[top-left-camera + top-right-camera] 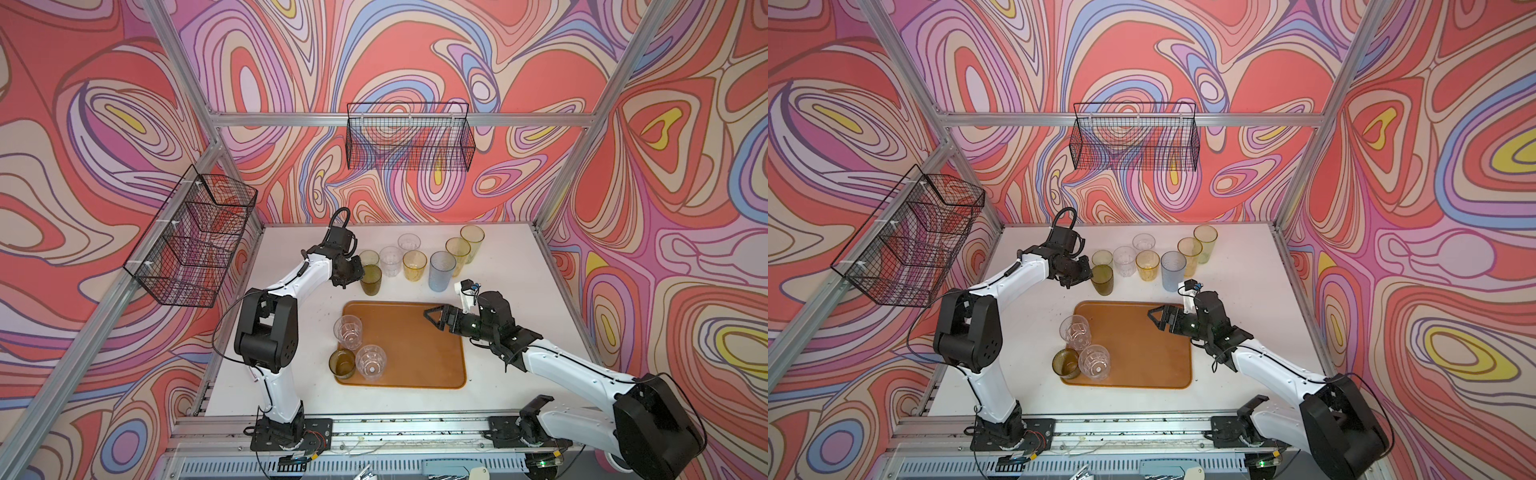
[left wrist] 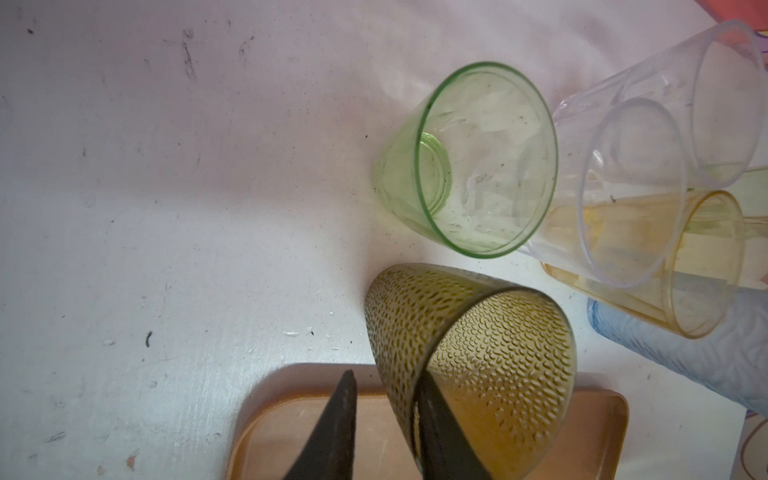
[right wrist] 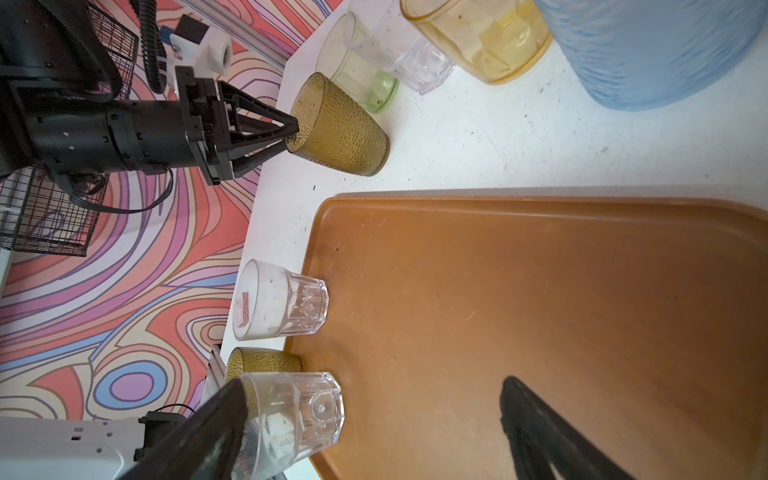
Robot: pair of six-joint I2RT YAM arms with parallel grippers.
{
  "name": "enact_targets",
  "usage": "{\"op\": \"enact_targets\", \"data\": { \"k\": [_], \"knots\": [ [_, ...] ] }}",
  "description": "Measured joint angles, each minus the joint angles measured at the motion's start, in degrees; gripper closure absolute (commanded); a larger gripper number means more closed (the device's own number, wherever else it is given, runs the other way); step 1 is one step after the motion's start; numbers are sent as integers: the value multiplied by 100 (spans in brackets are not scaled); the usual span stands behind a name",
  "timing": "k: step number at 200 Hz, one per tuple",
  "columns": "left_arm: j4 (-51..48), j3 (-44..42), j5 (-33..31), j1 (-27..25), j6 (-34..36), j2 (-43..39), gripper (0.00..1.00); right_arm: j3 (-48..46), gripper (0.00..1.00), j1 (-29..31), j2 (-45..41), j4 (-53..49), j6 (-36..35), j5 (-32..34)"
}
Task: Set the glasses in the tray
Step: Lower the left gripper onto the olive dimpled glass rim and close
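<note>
A black wire basket (image 1: 195,237) hangs on the left wall beside the left arm, whose elbow stands high and whose forearm stretches toward the back of the white worktop (image 2: 124,208). The left claw (image 2: 388,428) straddles the rim of a tall olive glass (image 1: 370,280), which stands on the worktop just behind the tray (image 1: 415,345).

Only the left wrist view shows the detail. The glass wall is dimpled all over, and one black finger sits inside the rim and the other outside. They are narrowly spread, with a sliver of gap at the outer finger. That view also shows the worktop scuffed and flecked.

Along the left edge of the flat orange-brown tray, with its rounded corners and low rim, stand a clear tumbler (image 1: 348,330), a second clear tumbler (image 1: 371,362) and a short olive tumbler (image 1: 343,363). The right wrist view alone shows the clear pair's thick faceted bases and fine scratches on the tray floor.

Behind the tray, on the worktop, seven more cluster in a loose row:
- a smooth pale green glass (image 1: 369,257)
- a clear glass (image 1: 390,262)
- another clear glass (image 1: 409,241)
- a yellow glass (image 1: 414,266)
- a ribbed pale blue glass (image 1: 441,272)
- a tall amber glass (image 1: 458,253)
- a tall yellow-green glass (image 1: 472,241)

At right, the right arm reaches low from the near corner. The right claw (image 1: 431,319) is spread wide and holds nothing, level above the tray's far right part.
</note>
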Motion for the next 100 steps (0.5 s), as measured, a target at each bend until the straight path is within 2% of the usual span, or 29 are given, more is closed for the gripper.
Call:
{"op": "enact_targets", "data": {
  "k": [100],
  "knots": [
    [-225, 297, -302, -109, 170, 236, 86, -81, 2, 0, 68, 44, 42, 0]
  ]
}}
